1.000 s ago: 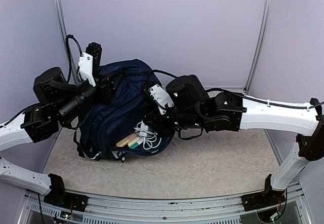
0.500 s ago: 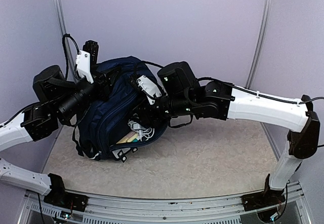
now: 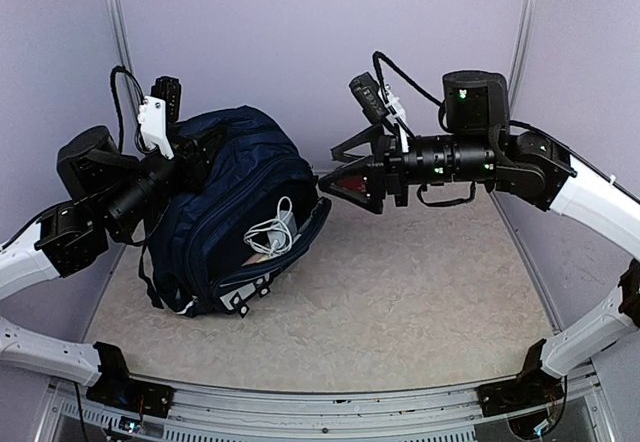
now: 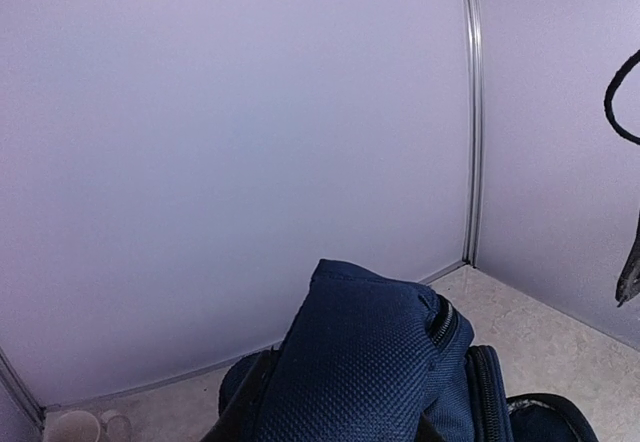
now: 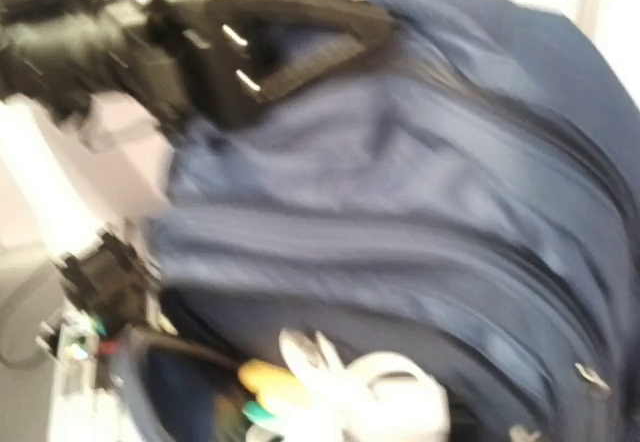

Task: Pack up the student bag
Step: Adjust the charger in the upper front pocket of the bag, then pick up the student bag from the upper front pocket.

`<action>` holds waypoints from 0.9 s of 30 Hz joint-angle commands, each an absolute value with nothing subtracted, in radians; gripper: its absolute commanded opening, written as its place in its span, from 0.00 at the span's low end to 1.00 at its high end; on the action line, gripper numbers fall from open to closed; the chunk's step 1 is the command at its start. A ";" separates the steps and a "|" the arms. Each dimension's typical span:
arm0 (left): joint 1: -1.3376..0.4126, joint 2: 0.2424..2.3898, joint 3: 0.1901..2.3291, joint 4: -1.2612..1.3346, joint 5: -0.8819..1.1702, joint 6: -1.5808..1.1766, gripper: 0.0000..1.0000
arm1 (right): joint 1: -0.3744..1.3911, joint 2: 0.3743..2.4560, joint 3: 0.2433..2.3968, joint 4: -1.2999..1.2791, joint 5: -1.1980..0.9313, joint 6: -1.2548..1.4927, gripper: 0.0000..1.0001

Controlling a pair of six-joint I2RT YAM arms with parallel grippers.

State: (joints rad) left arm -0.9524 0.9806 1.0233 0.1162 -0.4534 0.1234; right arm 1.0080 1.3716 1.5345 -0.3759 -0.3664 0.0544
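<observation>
"Over the table, from the camera behind the arms, we see the student bag (image 3: 225,177), a large navy-blue fabric backpack, propped at the left of the beige speckled table mat (image 3: 430,302), close to the left wall. Its front compartment gapes, and a coiled white cable (image 3: 272,230) sits in the mouth."

"So we judge the packing partly done: things are in, the zip is not closed. And the pincers?"

"Our left gripper (image 3: 190,157) is clamped on the bag's top fabric. Our right gripper (image 3: 330,170) hangs just right of the bag, fingers spread, nothing between them. We have open mat to the right and front; on the left the bag crowds the wall and the thin metal corner rail (image 3: 113,12)."

"At the left wrist?"

"We see a fold of the student bag (image 4: 365,362) rising mid-view, a zip line beside it. The fingers are almost hidden at the bottom edge, yet the cloth stands pinched where they meet. Lilac walls and a rail (image 4: 467,112) stand near behind, so we have little room that way."

"And the right wrist?"

"Blurred. We make out the student bag (image 5: 400,212) filling the frame, and the white cable (image 5: 370,397) beside yellow and teal items (image 5: 262,382) in the open mouth. Our own fingers do not show."

"Then what is left, we reckon, is tucking the cable in and zipping; a loose loop may snag the zip."
</observation>
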 commanded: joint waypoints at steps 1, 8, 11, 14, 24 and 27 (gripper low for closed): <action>-0.943 0.930 1.069 0.272 -0.459 0.106 0.00 | 0.975 1.377 1.480 -0.509 -0.376 -0.077 0.80; -0.940 0.933 1.078 0.259 -0.449 0.096 0.00 | 0.977 1.391 1.413 -0.535 -0.366 -0.446 0.87; -0.940 0.941 1.084 0.254 -0.436 0.094 0.00 | 0.976 1.353 1.345 -0.371 -0.368 -0.576 0.89; -0.940 0.949 1.088 0.243 -0.425 0.089 0.00 | 0.975 1.331 1.265 -0.239 -0.373 -0.674 0.91; -0.940 0.960 1.111 0.218 -0.335 0.087 0.00 | 0.967 1.396 1.289 -0.208 -0.312 -0.748 0.87; -0.941 0.956 1.113 0.216 -0.331 0.078 0.00 | 0.966 1.430 1.309 -0.224 -0.331 -0.773 0.74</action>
